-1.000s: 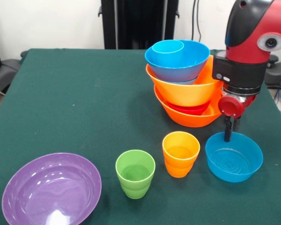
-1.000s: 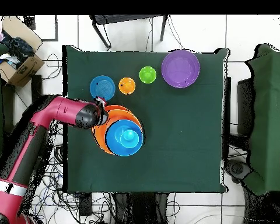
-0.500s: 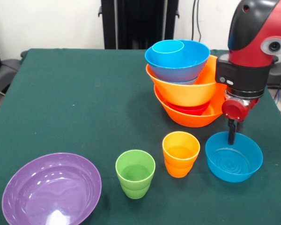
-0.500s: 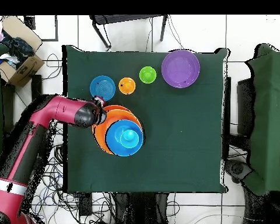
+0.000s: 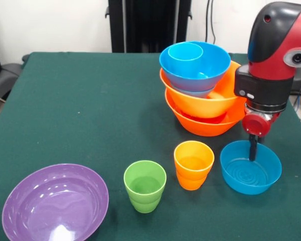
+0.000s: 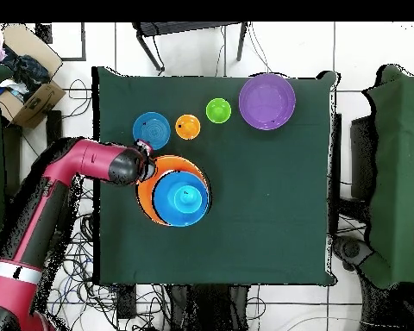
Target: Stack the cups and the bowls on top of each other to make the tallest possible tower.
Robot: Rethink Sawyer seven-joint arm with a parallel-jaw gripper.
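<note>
The tower (image 5: 200,90) stands at the back right. A large orange bowl (image 5: 205,125) is its base, with a second orange bowl (image 5: 200,103), blue bowls (image 5: 195,68) and a blue cup (image 5: 185,50) nested above. A red sliver shows between the orange bowls. A small blue bowl (image 5: 251,170), an orange cup (image 5: 193,164), a green cup (image 5: 145,186) and a purple bowl (image 5: 55,201) stand apart along the front. My gripper (image 5: 252,149) hangs just right of the tower and reaches down into the small blue bowl's far side. In the overhead view it (image 6: 144,153) sits between the tower (image 6: 180,194) and the blue bowl (image 6: 151,128).
The green table (image 5: 80,100) ends just right of the small blue bowl. A black stand (image 5: 150,22) rises behind the table. In the overhead view a cardboard box (image 6: 25,86) lies on the floor beyond the table's left edge.
My gripper has moved a little to the right in the front view and sits deeper over the small blue bowl. The tower's upper bowls have shifted right and settled lower, hiding most of the red bowl.
</note>
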